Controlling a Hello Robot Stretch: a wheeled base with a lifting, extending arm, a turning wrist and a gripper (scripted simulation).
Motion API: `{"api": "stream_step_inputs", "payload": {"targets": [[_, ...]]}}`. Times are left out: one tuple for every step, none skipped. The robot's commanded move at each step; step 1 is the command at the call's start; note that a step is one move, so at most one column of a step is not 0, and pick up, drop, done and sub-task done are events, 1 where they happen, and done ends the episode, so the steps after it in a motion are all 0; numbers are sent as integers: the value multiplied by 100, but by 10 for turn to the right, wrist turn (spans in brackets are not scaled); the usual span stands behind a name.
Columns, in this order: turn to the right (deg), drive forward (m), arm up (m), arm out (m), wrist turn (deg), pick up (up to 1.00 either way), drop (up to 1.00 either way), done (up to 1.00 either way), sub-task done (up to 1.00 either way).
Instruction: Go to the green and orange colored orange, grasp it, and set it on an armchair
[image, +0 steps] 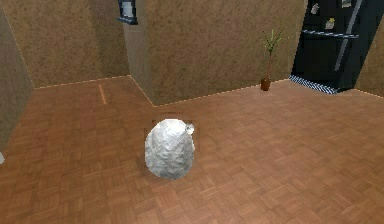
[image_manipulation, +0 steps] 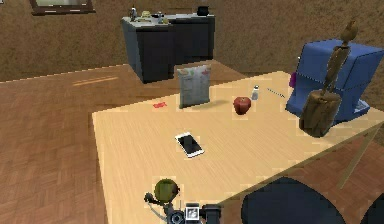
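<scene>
In the arm side view a small round green and orange thing (image_manipulation: 165, 190), the orange by its colours, lies on the light wooden table (image_manipulation: 140, 150) near the front edge. My gripper (image_manipulation: 157, 204) shows at the picture's bottom edge, right by that fruit, with one white marked square (image_manipulation: 200, 213) just to its right. The fruit lies on the tabletop at the gripper's far end, so I cannot tell whether the gripper holds anything. A blue boxy seat-like shape (image_manipulation: 335, 75), possibly an armchair, stands on the table's right end.
On the table lie a phone (image_manipulation: 189, 144), a red apple (image_manipulation: 242, 104), a small shaker (image_manipulation: 255, 94), a grey box (image_manipulation: 193, 86) and a brown statue (image_manipulation: 322, 105). Dark chairs (image_manipulation: 290, 205) crowd the front. The forward view shows a grey lump (image: 168, 148) on the wood floor, a potted plant (image: 267, 60) and a dark fridge (image: 335, 45).
</scene>
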Motion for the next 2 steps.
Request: {"api": "stream_step_inputs", "payload": {"targets": [[0,0,0,0,0,100,0,0,0],[0,0,10,0,0,0,0,0,0]]}}
